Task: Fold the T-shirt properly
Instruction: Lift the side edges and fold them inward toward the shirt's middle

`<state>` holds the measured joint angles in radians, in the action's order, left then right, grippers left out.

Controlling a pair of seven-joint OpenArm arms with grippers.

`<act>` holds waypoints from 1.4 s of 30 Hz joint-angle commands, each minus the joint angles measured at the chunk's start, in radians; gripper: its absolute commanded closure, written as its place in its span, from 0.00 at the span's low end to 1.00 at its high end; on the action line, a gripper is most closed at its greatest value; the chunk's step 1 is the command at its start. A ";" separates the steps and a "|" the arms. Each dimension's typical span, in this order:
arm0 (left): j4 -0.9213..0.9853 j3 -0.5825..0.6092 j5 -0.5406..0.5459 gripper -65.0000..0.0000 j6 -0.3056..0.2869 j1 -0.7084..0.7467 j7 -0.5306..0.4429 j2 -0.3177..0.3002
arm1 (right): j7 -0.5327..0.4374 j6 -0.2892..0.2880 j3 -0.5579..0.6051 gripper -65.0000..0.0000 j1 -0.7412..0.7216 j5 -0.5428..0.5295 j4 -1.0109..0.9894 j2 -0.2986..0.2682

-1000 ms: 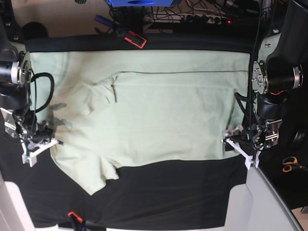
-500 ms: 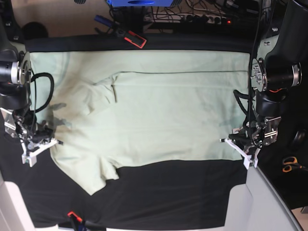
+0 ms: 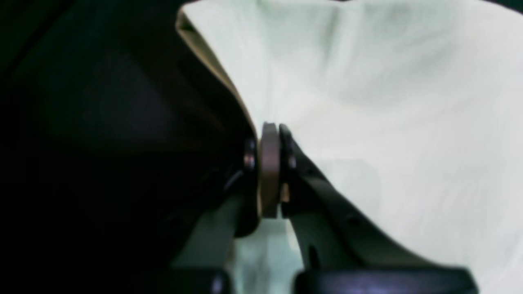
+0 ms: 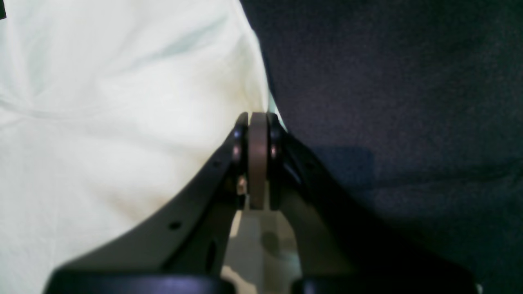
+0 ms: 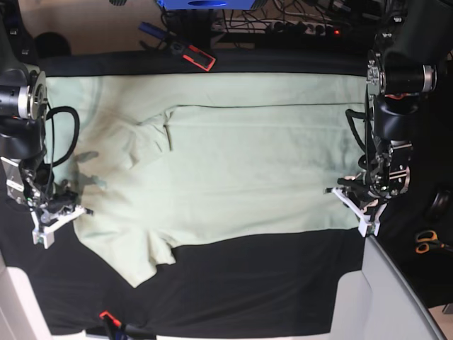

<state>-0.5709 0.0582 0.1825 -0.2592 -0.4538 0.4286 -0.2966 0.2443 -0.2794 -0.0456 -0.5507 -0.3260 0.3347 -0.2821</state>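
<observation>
The T-shirt (image 5: pixel 226 163) lies spread across the middle of the base view, with only its top part folded down. The left gripper (image 5: pixel 356 202) at the right edge and the right gripper (image 5: pixel 62 214) at the left edge each pinch its cloth tight. Most folding is left to do.

Left arm: you have it on the base view's right side, reaching down along the table's edge, wrist pointed low.
Left gripper (image 3: pixel 269 171): your jaws are pressed together, pinching the hem of the T-shirt (image 5: pixel 233 163) between the pads.
Right arm: it stands on the base view's left side, forearm upright, cable looped beside it.
Right gripper (image 4: pixel 258 163): your jaws are closed tight, the T-shirt's edge nipped at the tips.
Height: both of your grippers sit low, close to the table surface.
</observation>
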 commanded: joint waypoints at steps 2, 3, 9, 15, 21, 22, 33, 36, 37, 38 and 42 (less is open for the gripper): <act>-0.067 -0.010 -0.008 1.00 0.008 0.008 0.043 -0.014 | -0.020 -0.005 -0.003 1.00 -0.032 -0.006 0.025 -0.016; -0.102 -0.010 -0.008 1.00 0.008 0.030 0.049 -0.014 | -0.020 -0.005 -0.003 1.00 -0.030 -0.006 0.036 -0.016; -0.228 -0.010 -0.007 1.00 0.008 0.088 0.049 -0.014 | -0.015 -0.005 -0.004 1.00 0.014 -0.008 0.106 -0.016; -0.238 -0.010 -0.007 1.00 0.007 0.097 0.051 -0.014 | 0.048 -0.002 -0.006 1.00 0.073 -0.008 0.251 -0.016; -0.360 -0.010 -0.007 1.00 0.007 0.148 0.112 -0.014 | 0.119 -0.002 -0.119 1.00 0.119 -0.006 0.344 -0.018; -0.393 -0.010 -0.007 1.00 0.007 0.154 0.128 -0.014 | 0.128 -0.002 -0.122 1.00 0.123 -0.006 0.355 -0.018; -0.575 -0.010 -0.013 1.00 0.007 0.257 0.221 -0.016 | 0.258 -0.001 -0.127 1.00 0.220 -0.008 0.530 -0.016; -0.604 -0.010 -0.013 1.00 0.007 0.293 0.221 -0.016 | 0.307 -0.001 -0.155 1.00 0.254 -0.008 0.584 -0.016; -0.614 -0.010 -0.013 1.00 0.007 0.306 0.223 -0.017 | 0.321 -0.001 -0.178 1.00 0.266 -0.008 0.600 -0.015; -0.621 -0.010 -0.013 1.00 0.007 0.318 0.223 -0.022 | 0.336 -0.001 -0.196 1.00 0.278 -0.008 0.619 -0.015; -0.639 -0.010 -0.013 1.00 0.007 0.341 0.266 -0.039 | 0.389 -0.001 -0.222 1.00 0.315 -0.008 0.673 -0.003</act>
<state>-1.1862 0.0540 0.1650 -0.2596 -0.0910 0.7136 -0.3195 0.6514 -0.2714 -0.2646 -0.2104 -0.3214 0.9878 -0.2783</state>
